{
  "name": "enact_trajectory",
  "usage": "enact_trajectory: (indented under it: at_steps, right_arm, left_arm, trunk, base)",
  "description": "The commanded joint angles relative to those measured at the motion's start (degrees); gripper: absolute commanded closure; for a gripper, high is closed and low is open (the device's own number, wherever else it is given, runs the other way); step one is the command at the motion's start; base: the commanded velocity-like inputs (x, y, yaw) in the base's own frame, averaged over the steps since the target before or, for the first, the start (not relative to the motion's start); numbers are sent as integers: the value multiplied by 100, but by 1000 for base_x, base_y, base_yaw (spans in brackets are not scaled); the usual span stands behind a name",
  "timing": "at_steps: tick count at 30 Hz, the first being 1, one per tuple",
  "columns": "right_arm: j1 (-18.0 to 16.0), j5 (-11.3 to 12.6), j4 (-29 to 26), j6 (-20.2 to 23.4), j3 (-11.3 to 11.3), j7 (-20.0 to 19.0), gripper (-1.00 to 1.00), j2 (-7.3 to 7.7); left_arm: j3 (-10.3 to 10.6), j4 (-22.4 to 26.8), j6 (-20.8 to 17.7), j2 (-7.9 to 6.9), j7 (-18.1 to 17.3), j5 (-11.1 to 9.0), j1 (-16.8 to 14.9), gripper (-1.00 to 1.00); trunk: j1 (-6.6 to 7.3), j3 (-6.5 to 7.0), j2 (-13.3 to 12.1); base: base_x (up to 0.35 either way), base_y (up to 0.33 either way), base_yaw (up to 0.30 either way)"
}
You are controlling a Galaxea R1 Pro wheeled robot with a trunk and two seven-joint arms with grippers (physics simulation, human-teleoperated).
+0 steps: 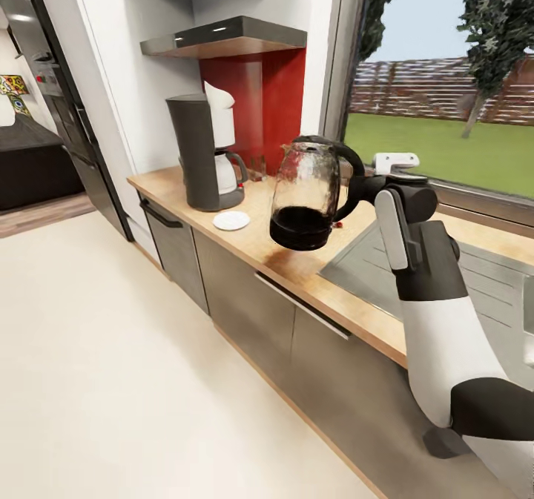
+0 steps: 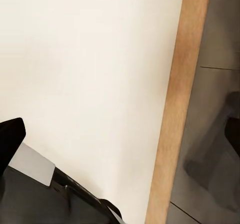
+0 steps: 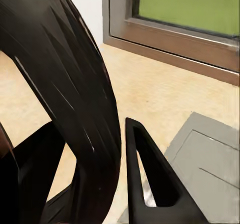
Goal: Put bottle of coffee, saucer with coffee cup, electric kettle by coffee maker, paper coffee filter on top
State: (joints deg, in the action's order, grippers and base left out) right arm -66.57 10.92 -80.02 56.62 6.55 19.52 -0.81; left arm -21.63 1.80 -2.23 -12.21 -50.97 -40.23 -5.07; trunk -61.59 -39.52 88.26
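The right arm (image 1: 437, 314) fills the near right corner of the head view, white and dark grey, reaching forward over the kitchen countertop (image 1: 297, 265). Its right gripper (image 1: 361, 187) is clenched around the loop handle of the one electric kettle (image 1: 308, 195), which hangs upright in the air above the counter, clear of the surface, with its shadow below it on the wood. In the right wrist view the black handle (image 3: 75, 94) runs between the two fingers (image 3: 150, 179), touching them.

On the counter there is one coffee maker (image 1: 196, 150), standing near the far left end, with one white paper coffee filter (image 1: 220, 110) on it just behind the tower top. One saucer (image 1: 231, 221) lies flat just beside the coffee maker's base, between it and the held kettle. One small glass-like item stands against the red back panel (image 1: 278, 106) (too faint to name). One kitchen shelf (image 1: 222, 39) hangs above that panel.

The counter's front edge runs diagonally; a bare stretch of wood lies between the saucer and the grey sink (image 1: 445, 276) at the right. Behind it a window (image 1: 445, 76) shows lawn and trees. The floor (image 1: 111, 373) in front of the cabinets (image 1: 245, 299) is open and pale.

The left wrist view shows the wooden strip at the foot of the cabinets against the floor; whether the left gripper's jaws are apart or closed I cannot tell.
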Motion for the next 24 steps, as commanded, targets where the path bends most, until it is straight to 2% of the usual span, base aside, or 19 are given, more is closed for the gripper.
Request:
enact_trajectory:
  at_steps: [1, 9, 10, 14, 24]
  right_arm:
    - [-22, 21, 41, 6, 10, 226, 100, -15]
    - [-48, -54, 141, 7, 33, 417, 100, -36]
    - [-49, -55, 144, 1, 168, 420, 100, -34]
    - [-49, -56, 145, -1, 235, 422, 100, -33]
    - [-49, -62, 145, -9, 260, 428, 100, -31]
  left_arm:
    - [-30, -4, -23, -1, -21, 6, -3, -100]
    - [-26, -3, -23, -1, -18, 6, -3, -100]
    - [-26, 1, -23, -1, -22, 6, -3, -100]
    - [-26, 3, -23, -1, -24, 6, -3, -100]
    - [-26, 3, -23, -1, -23, 6, -3, -100]
  trunk:
    - [0, -5, 3]
    - [0, -5, 3]
    - [0, -5, 3]
    - [0, -5, 3]
    - [0, -5, 3]
  base:
    - [6, 5, 0]
    - [149, 50, 0]
    - [236, 143, 0]
    - [148, 81, 0]
    - [128, 98, 0]
